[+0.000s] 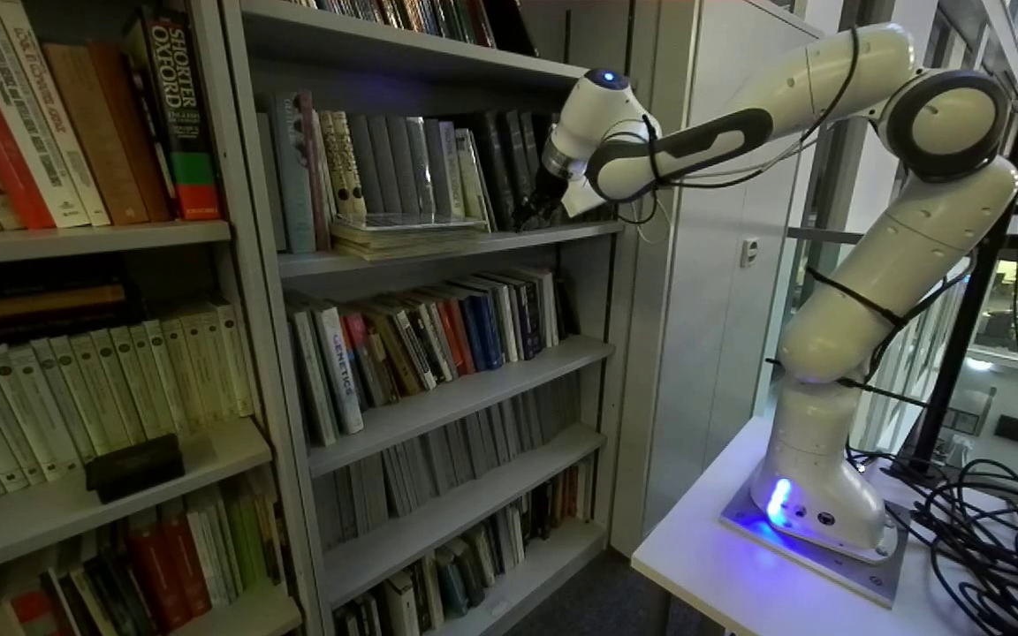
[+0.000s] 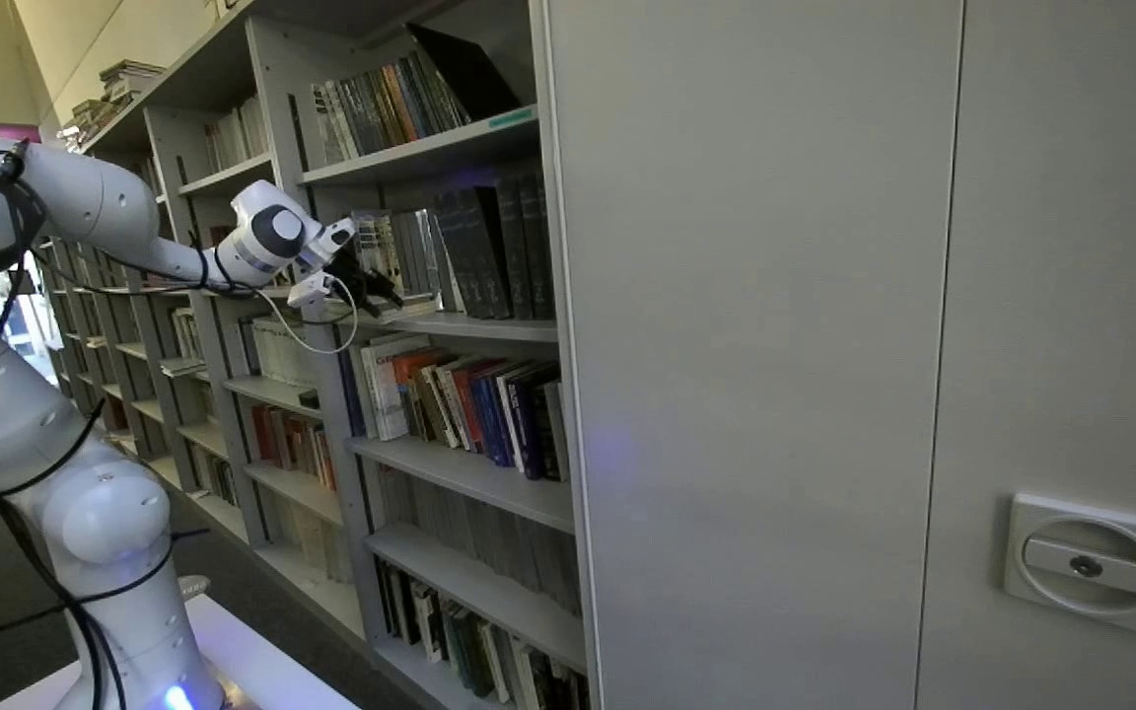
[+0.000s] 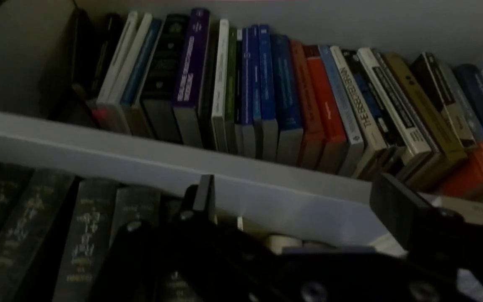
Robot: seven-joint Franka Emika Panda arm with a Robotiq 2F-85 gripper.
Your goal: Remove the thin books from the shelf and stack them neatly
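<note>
Grey metal bookcase point(image 1: 246, 203), dim inside, near the white bench point(image 1: 695, 548) that carries the robot point(image 1: 827, 450). Upright and close-packed on its shelf point(image 1: 306, 264): thin books point(image 1: 392, 163), mostly pale grey and white spines. Dark volumes point(image 3: 84, 235) with light lettering stand further along. Flat pile point(image 1: 407, 243) of slim volumes lies before the pale spines; likely the stack begun, I judge.

Wrist view: fingers point(image 3: 398, 209) spread wide, nothing in hold that I can see; shelf edge shows through the gap, and multicoloured books point(image 3: 283, 84) one row down beyond it. In an exterior view the fingers are low at the shelf front, by the feet of the dark volumes. Contact with any spine: cannot tell.

Handling, judged: each thin book light, stiff at the spine, floppier at the page edge. Covers probably smooth, so apt to slip; close packing may drag a neighbour along. Best hold: across both covers near the spine, about mid-height, one finger to each face, after tipping the top outward to win a gap. Firm pinch without crushing; corners would bend first. Gripped at the page edge, it could fan open.
</note>
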